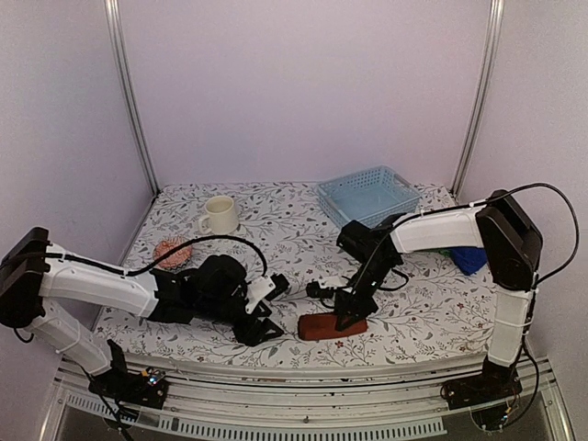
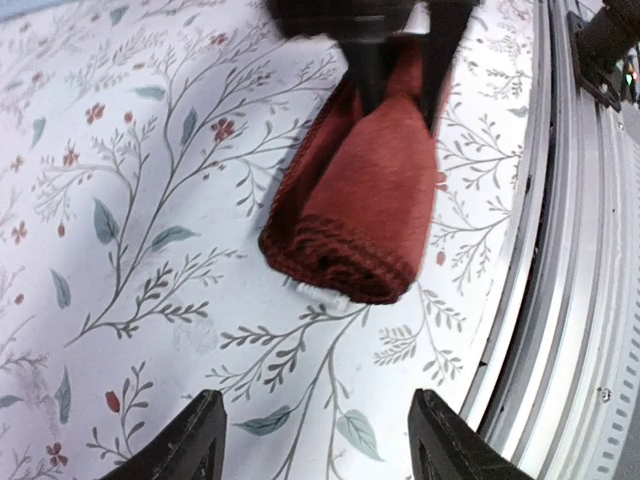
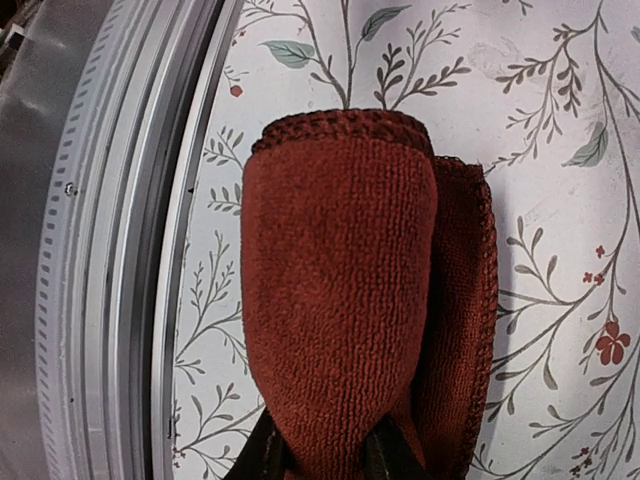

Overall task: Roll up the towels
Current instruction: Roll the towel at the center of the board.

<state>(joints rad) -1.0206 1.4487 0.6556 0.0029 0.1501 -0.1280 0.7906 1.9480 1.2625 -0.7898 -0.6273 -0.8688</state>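
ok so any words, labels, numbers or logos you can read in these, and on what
No readable text in any view.
Mug: plain, no print showing.
Basket: no label visible.
Rust towel: no tag or writing.
Tablecloth: leaf and flower pattern only.
Left base: small lights; any marking is too small to read.
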